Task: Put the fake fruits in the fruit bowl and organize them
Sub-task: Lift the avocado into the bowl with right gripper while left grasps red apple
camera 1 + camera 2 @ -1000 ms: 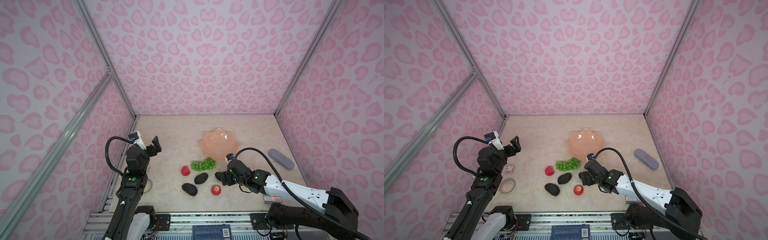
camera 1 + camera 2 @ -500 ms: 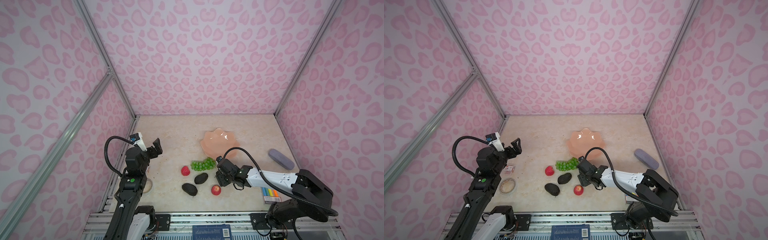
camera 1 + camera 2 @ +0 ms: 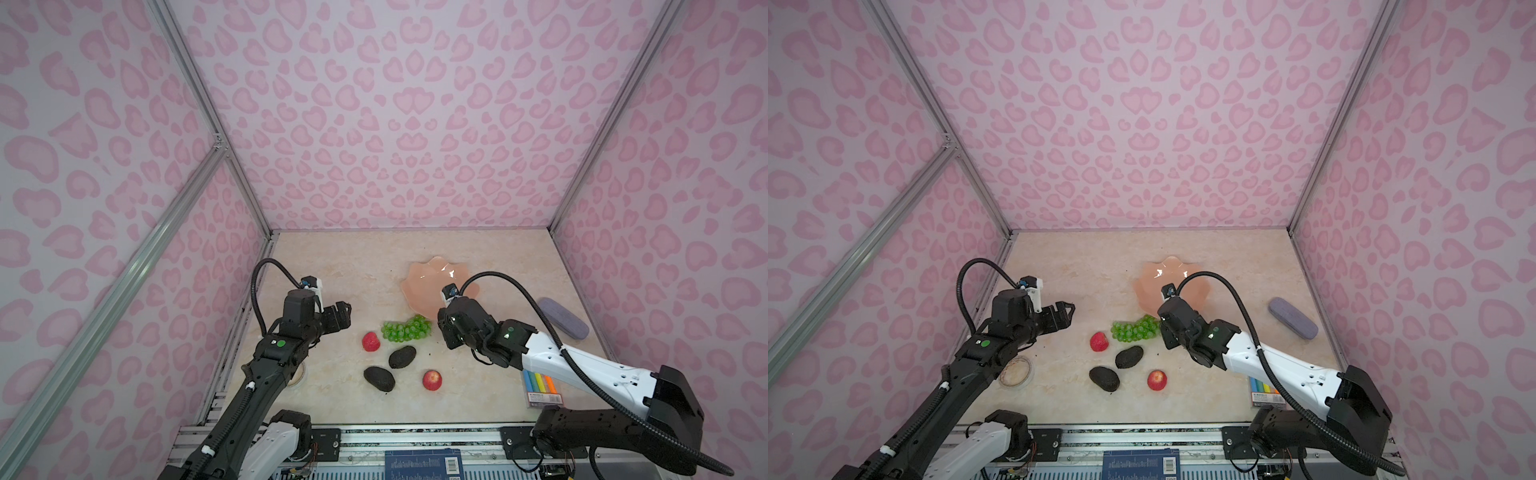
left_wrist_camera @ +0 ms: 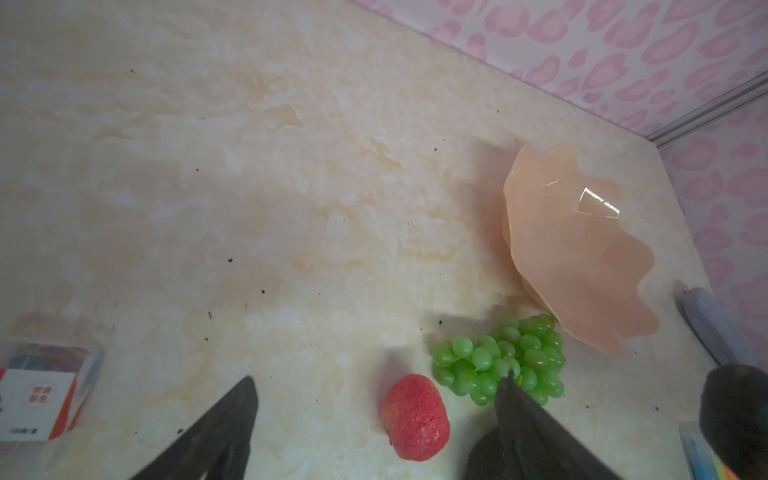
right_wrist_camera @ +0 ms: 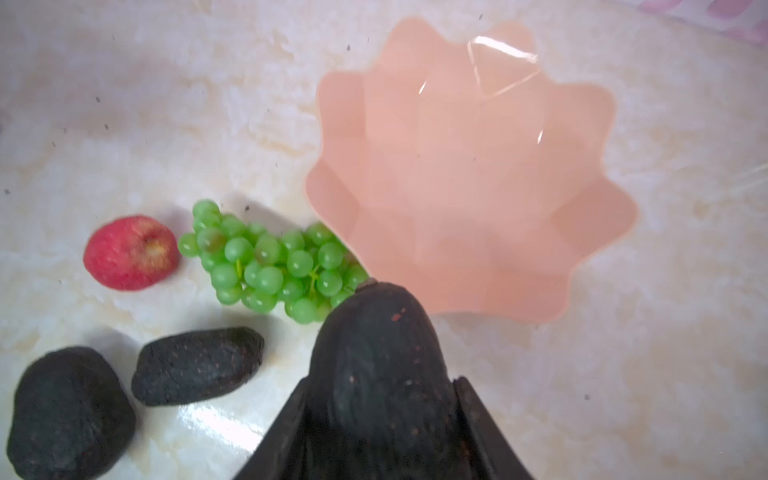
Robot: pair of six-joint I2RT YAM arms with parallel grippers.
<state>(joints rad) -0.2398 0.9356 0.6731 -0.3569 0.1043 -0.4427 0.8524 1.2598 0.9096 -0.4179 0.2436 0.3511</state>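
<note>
The bowl [image 3: 432,282], right of centre in a top view, was empty, so no fruit had been placed. The right gripper [image 5: 380,390] was clamped on one avocado [image 5: 374,332] near the bowl's closer rim. The avocado's long axis ran along the gripper, with its narrow stem end pointing up-frame at the bowl. Grapes [image 3: 406,328], strawberry [image 3: 370,341], apple [image 3: 432,380] and two other avocados [image 3: 402,356] lay on the surface [image 3: 332,266], lower centre. The left gripper [image 4: 377,377] hung wide, holding nothing.
</note>
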